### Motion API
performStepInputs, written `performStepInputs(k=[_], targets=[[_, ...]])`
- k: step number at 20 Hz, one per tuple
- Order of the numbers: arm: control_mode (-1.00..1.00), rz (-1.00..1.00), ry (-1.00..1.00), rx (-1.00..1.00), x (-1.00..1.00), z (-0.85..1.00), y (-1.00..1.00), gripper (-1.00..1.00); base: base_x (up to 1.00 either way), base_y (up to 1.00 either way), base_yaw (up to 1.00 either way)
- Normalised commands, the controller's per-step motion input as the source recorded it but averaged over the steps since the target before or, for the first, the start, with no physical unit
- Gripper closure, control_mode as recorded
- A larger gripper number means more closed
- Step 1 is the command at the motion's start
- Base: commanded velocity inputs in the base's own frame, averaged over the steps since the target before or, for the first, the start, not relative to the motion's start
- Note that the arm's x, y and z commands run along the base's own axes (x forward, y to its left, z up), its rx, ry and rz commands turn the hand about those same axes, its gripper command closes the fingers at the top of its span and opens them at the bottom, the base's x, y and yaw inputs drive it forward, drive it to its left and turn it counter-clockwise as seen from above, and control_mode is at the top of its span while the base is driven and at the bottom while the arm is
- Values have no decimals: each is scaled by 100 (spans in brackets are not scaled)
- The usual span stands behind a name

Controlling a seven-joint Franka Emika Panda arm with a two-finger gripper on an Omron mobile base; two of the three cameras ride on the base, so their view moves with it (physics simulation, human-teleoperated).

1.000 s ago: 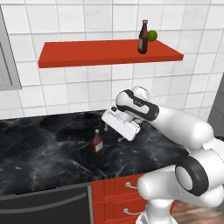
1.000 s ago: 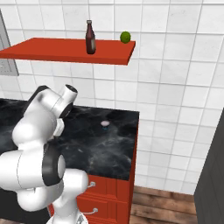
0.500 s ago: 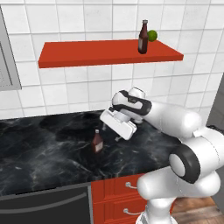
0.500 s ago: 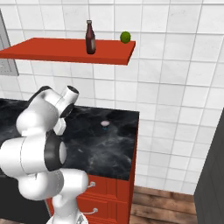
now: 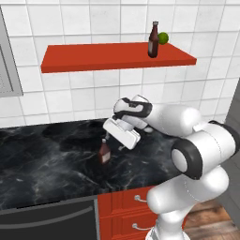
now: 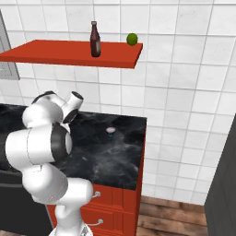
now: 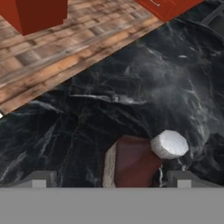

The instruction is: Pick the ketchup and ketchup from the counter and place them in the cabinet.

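- Where the black marble surface (image 5: 51,159) runs along the tiled wall, wide bare room lies left of the arm, and its right end stops at a square edge.
- The red cabinet (image 5: 84,56) carries one ketchup (image 5: 153,40) upright near its right end, just beside a green ball (image 5: 162,38).
- The other ketchup (image 5: 104,152) stands on the surface, under the gripper (image 5: 114,138).
- In the hand view, its white cap (image 7: 169,144) sits just ahead of the fingers (image 7: 41,178), which are spread apart and not touching it.
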Motion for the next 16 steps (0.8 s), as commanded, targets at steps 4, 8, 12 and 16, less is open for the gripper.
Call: performStepInputs(k=[4,8,12,16], targets=[[-100,0,0,0,27,-20,1,-100,0,0,0],[-100,0,0,0,28,-19,0,-100,0,0,0],[-100,0,0,0,28,-16,1,-100,0,0,0],[-100,1,0,0,7,-19,26,-100,0,0,0]])
